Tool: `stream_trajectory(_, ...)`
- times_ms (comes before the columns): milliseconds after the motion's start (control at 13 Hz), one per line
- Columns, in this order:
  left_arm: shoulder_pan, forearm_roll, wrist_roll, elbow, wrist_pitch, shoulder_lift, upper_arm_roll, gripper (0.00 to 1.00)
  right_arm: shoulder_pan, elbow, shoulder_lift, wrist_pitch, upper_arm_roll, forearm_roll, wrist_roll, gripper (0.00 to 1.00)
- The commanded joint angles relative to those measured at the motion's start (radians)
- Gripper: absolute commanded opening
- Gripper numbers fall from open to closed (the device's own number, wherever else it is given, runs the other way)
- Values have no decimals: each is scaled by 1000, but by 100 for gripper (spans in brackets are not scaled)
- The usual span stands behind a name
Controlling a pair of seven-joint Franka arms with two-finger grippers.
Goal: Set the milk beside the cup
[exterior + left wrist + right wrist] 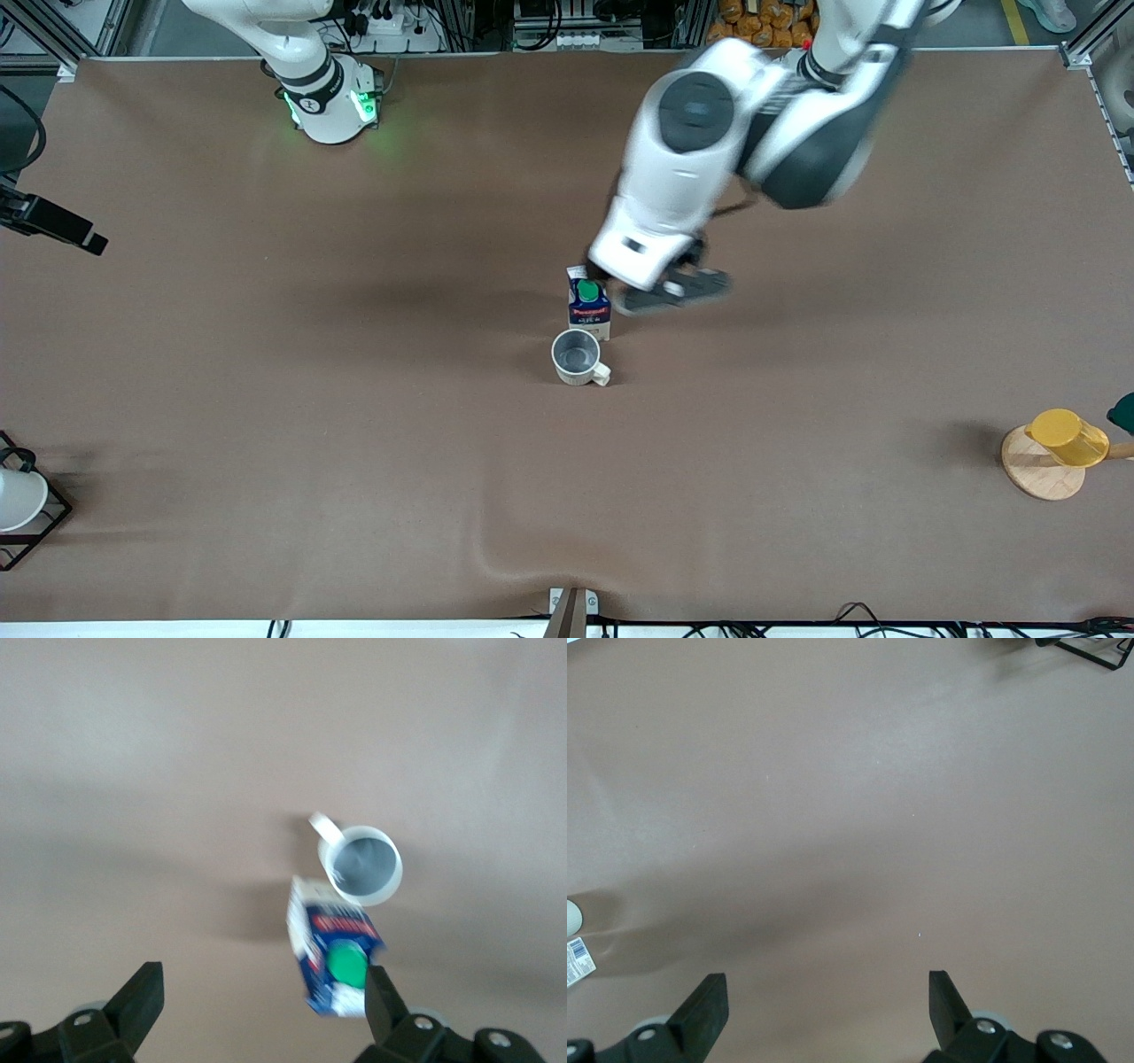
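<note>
standing upright on the tabletop point(266, 399), the milk point(589, 307) sits just beside the cup point(578, 356), on the side farther from the front camera, with its green cap on top. from above the two look touching or nearly so; i cannot tell which. the cup is upright too, its grey inside showing and its stubby handle pointing toward the left arm's end of the tabletop.

the left hand point(257, 1001) hangs high over the tabletop, well clear of the carton, toward the left arm's end, its fingers spread wide and holding nothing. in the left wrist view one fingertip point(379, 992) overlaps the carton's edge from far above while the other is well clear.

by the look of it the placing is done and the step in hand is getting away clean. the left hand is already high and clear of the carton, so it can simply move off to its own side.

the right hand point(824, 997) waits over bare tabletop, fingers wide and empty.
</note>
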Motion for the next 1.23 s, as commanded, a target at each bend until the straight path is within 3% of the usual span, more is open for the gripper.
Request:
stream_trajectory(0,137,16,135,-31,-37,-52,-11,100,-7,-6,-16,-12,11,-8,-8,100)
stream_trajectory(308,315,10,409,-35,-161,-139,-17,100,-7,-49,-44,-2,11,-8,-6,100)
stream_trajectory(462,343,8,575,-78,-207,-214,18,100,-5,-49,-45,-1,11,-6,-6,100)
stream_trajectory(538,333,1,656,-101,-215,-248,82,100,-5,-58,-48,-1,12,-6,-6,100)
stream_trajectory(846,305,-1,749,-215,-285,-404,173,100,-5,-106,-74,30,12,-6,-6,100)
stream_trajectory(1154,271,11,838,-207,-315,-446,245,100,-4,-135,-85,56,14,-6,-8,100)
